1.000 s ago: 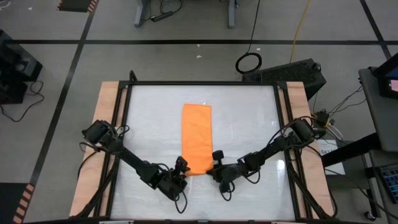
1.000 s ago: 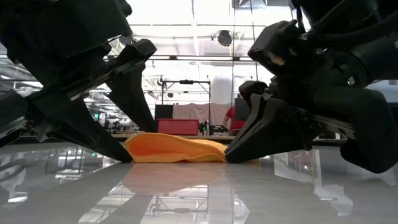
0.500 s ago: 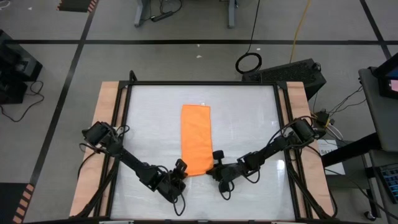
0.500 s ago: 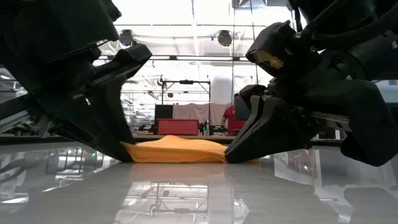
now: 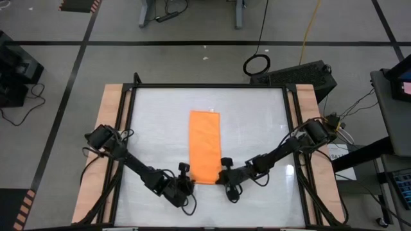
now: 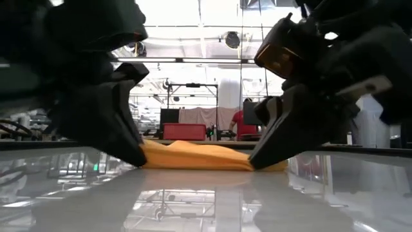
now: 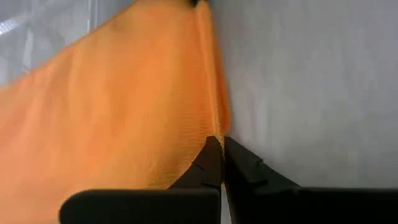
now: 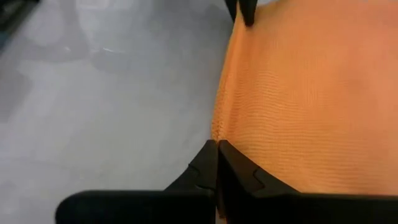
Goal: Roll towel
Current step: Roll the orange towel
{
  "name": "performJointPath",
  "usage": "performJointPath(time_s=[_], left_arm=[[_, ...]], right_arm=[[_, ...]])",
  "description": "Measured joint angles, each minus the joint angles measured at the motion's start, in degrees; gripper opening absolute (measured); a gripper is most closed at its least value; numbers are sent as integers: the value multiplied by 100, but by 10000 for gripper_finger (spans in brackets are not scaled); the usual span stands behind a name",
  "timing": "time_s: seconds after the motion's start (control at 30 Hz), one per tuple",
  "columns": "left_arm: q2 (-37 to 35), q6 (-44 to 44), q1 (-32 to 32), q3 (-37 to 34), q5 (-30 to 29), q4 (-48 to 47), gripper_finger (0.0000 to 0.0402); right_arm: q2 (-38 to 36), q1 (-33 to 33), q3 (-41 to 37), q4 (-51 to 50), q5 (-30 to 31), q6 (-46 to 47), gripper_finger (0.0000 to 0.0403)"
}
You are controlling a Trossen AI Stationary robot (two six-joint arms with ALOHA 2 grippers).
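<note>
So in the overhead shot the left arm comes in from the left edge of the table (image 5: 154,109) and reaches down toward the lower middle of the frame, where the left end effector (image 5: 185,181) sits at the bottom left corner of the towel (image 5: 205,146). From its wrist cam the fingers (image 7: 211,163) are pinched fully together right on the towel's edge, so it has that corner clamped

The towel itself is a long orange strip lying flat in the middle of the white table, running from the centre of the frame down to the lower middle. In the table-level view the near end looks a bit bunched up between the two arms

On the right, same story mirrored: the right end effector (image 5: 223,178) is at the bottom right corner, closed tight on the towel's hem, with the right arm stretching off toward the right edge of the table
</note>
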Motion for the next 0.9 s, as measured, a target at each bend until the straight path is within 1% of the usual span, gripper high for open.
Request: performJointPath(time_s=[0.13, 0.2, 0.4, 0.53, 0.63, 0.73, 0.83, 0.9], left_arm=[[-240, -621, 90, 0, 28, 12, 2], [-340, -911, 144, 0, 174, 57, 2], [-377, -1685, 276, 0, 816, 123, 1], [-377, -1966, 269, 0, 892, 144, 1], [-380, -2154, 269, 0, 942, 190, 1], [-383, -2274, 269, 4, 976, 229, 1], [-385, -2363, 269, -51, 972, 331, 0], [-385, -2478, 269, -146, 973, 416, 0]], right_arm=[[-109, -125, -3, -106, -427, 660, 0], [-144, -155, -5, -82, -618, 868, 0], [-329, -167, -5, -45, -691, 1242, 0], [-479, -155, -3, -26, -855, 1469, 0], [-544, -133, 2, -36, -1092, 1569, 0], [-591, -94, 4, -196, -1170, 1607, 4], [-593, -7, 10, -392, -1149, 1448, 21], [-593, 82, 4, -414, -1166, 1206, 41]])
